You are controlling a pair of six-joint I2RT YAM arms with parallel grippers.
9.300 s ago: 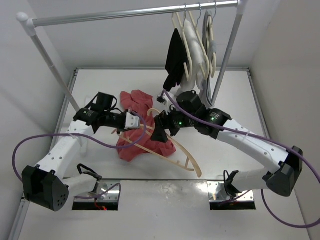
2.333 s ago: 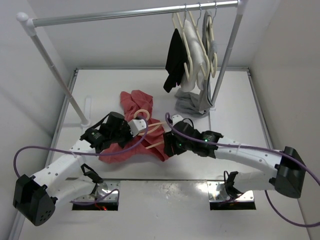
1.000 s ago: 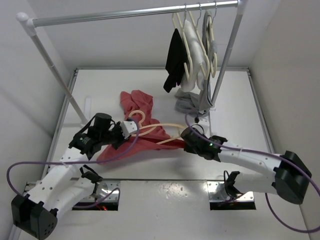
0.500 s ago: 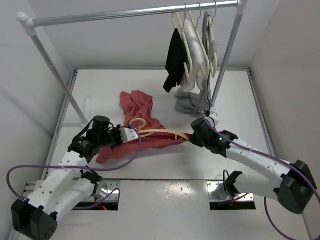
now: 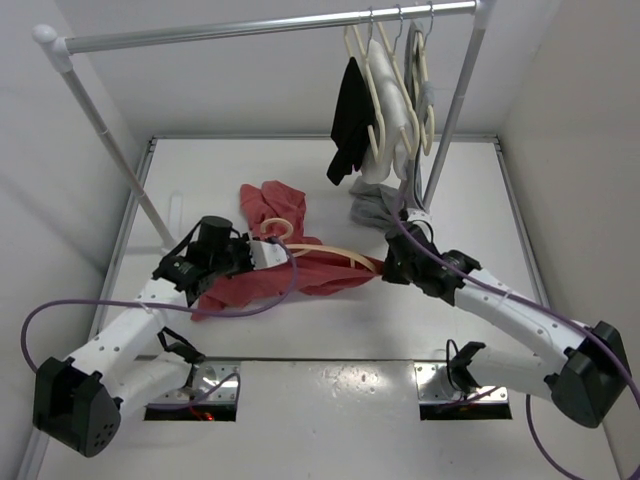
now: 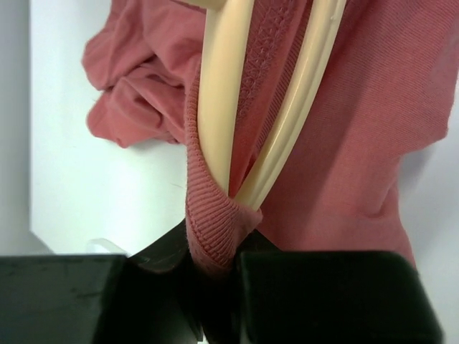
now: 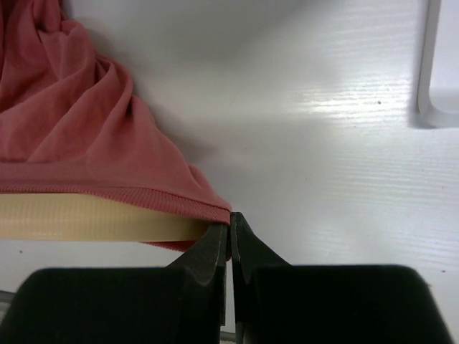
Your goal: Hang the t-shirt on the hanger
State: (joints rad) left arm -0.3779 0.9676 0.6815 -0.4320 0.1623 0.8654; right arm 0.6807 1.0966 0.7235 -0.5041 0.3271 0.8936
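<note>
near the front edge of the white table (image 5: 220, 170) the two arm bases sit side by side, and both arms reach inward to the middle of the table. the left fingers (image 6: 323, 301) are clamped on the ribbed collar of the t-shirt (image 5: 255, 285), bunching it in a thick fold right where the two pale bars of the hanger (image 6: 219, 107) run up out of the neck opening. the right fingers (image 7: 208, 258) are pressed fully together and appear to nip only the very edge of the shirt's collar, with the end of the hanger's arm lying just beside their tips. between the two arms the coral-red shirt lies low over the table, pulled into a long band from left to right, with the hanger partly inside it and its hook poking out near the left fingers. a loose heap of the shirt lies just beyond, toward the far left. at the far right a metal rail (image 5: 250, 27) carries a black garment (image 5: 350, 110) and cream hangers (image 5: 385, 90), with a grey garment (image 5: 375, 208) on the table beneath. the hold on the right looks thin, so a harder pull could let the collar slip free and the fabric spring back. the hanger's end could also poke out past the collar instead of seating in the shoulder. on the left, tugging the bunched collar could drag the hanger back out through the neck.
</note>
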